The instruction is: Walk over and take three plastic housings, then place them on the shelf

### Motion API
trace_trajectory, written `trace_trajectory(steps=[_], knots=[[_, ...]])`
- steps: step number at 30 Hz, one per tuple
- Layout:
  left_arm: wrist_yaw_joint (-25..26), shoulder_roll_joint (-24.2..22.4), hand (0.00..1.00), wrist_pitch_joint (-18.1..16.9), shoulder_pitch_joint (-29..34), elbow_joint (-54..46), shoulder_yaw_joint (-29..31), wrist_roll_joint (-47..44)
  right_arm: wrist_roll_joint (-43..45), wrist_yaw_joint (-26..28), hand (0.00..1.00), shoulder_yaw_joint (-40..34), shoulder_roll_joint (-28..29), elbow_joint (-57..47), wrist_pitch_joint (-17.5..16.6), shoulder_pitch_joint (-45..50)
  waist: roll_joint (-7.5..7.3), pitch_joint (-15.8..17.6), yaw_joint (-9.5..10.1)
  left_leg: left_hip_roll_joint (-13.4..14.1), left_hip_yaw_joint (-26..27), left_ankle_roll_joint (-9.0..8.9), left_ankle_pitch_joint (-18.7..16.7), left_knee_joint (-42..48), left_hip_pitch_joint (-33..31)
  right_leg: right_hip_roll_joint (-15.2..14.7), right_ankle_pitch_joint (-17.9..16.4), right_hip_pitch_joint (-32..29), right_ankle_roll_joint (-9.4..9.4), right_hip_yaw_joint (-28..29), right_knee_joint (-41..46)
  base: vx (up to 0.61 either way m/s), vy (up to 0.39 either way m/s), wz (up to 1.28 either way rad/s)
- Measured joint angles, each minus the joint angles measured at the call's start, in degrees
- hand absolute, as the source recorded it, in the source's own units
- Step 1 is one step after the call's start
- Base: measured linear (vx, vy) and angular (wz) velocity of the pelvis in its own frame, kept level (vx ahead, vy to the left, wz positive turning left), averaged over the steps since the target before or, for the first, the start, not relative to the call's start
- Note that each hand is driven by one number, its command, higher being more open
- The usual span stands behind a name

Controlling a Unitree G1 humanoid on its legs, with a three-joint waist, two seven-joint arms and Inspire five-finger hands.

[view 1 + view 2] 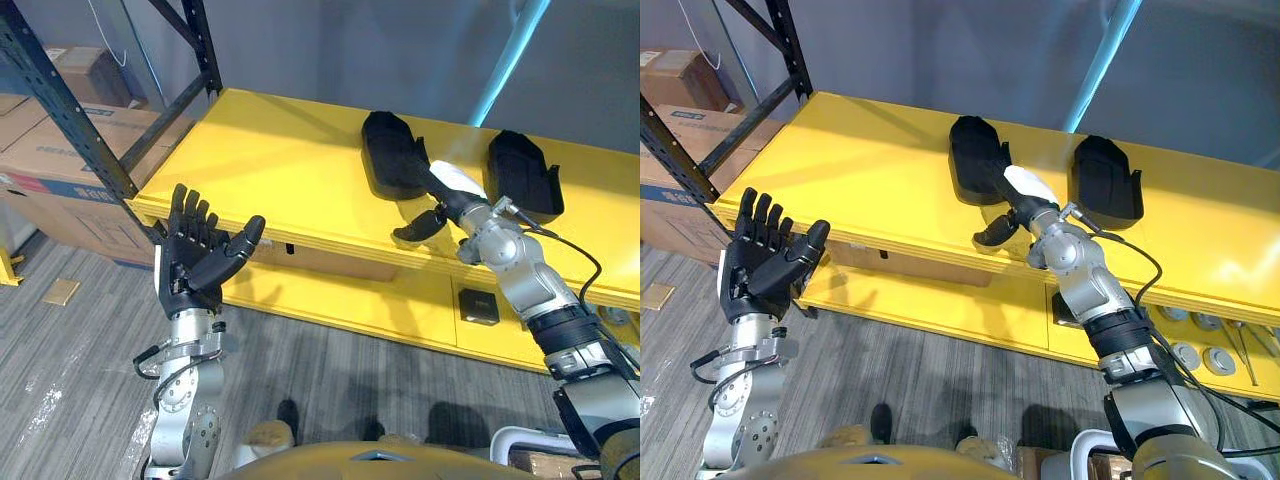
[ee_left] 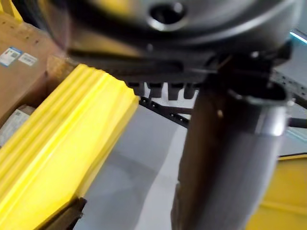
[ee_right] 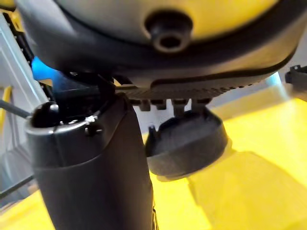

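Left housing point(image 1: 392, 150) and right housing point(image 1: 520, 170) lie on the shelf point(image 1: 270, 170); you need one more. Your right hand point(image 1: 455, 188) touches the left one, but is open and does not hold it yet. Your left hand point(image 1: 195, 255) is spread and empty.

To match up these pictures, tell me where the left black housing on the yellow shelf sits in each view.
Left eye view: housing upper centre, beside the right hand.
Right eye view: housing upper centre, left of the second housing.
Right wrist view: centre, beyond the hand, likely the same housing.
Left wrist view: the yellow shelf edge.
Shared landmark: the yellow shelf.
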Motion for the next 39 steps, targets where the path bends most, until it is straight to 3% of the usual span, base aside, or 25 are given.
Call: trace_trajectory(steps=[12, 16, 17, 29, 34, 39], knots=[[-0.1, -0.1, 1.00, 0.0, -1.0, 3.3, -0.3, 0.0, 4.2, -1.6, 1.00, 0.1, 5.0, 4.5, 6.8, -4.8, 0.57, 0.3, 0.18, -0.3, -0.2, -0.11, 0.0, -0.1, -0.1, -0.4, 0.0, -0.1, 0.06, -0.3, 0.3, 0.00, 0.012, 0.01], [-0.1, -0.1, 1.00, 0.0, -1.0, 3.3, -0.4, 0.0, 4.1, -1.4, 1.00, 0.2, 5.0, 6.7, 7.2, -5.3, 0.67, 0.3, 0.19, -0.3, -0.3, -0.10, 0.0, -0.1, -0.1, -0.4, 0.0, -0.1, 0.08, -0.3, 0.3, 0.00, 0.000, 0.00], [-0.1, -0.1, 1.00, 0.0, -1.0, 3.3, -0.4, 0.0, 4.0, -1.0, 0.00, 0.2, 5.0, 6.9, 7.4, -5.3, 0.69, 0.4, 0.18, -0.3, -0.3, -0.10, 0.0, -0.1, -0.1, -0.4, 0.0, -0.1, 0.08, -0.3, 0.3, 0.00, 0.000, 0.00], [0.4, -1.1, 1.00, 0.0, -1.1, 3.3, -0.6, 0.0, 1.9, -0.6, 0.00, 1.8, 5.0, 8.8, 6.4, -8.0, 0.94, 1.7, 0.31, -0.3, -0.3, -0.17, 0.0, 0.0, -0.2, -0.4, 0.0, -0.1, 0.08, -0.3, 0.3, 0.00, 0.000, 0.00], [1.5, -1.2, 1.00, 0.0, -1.4, 3.2, -0.6, 0.1, 1.4, -1.0, 0.00, 3.6, 5.0, 8.8, 2.6, -8.1, 1.01, 2.9, 0.30, -0.3, -0.4, -0.28, -0.1, 0.0, -0.2, -0.4, 0.0, -0.1, 0.08, -0.3, 0.3, 0.00, 0.000, 0.00], [2.4, -1.1, 1.00, 0.0, -1.5, 3.2, -0.4, 0.0, -0.3, -2.3, 0.00, 4.0, 5.1, 8.9, 2.1, -9.0, 1.02, 3.3, 0.22, -0.3, -0.6, -0.28, -0.1, 0.0, -1.2, -0.4, 0.0, -1.1, 0.09, -0.7, 0.4, 0.00, 0.000, 0.03]])
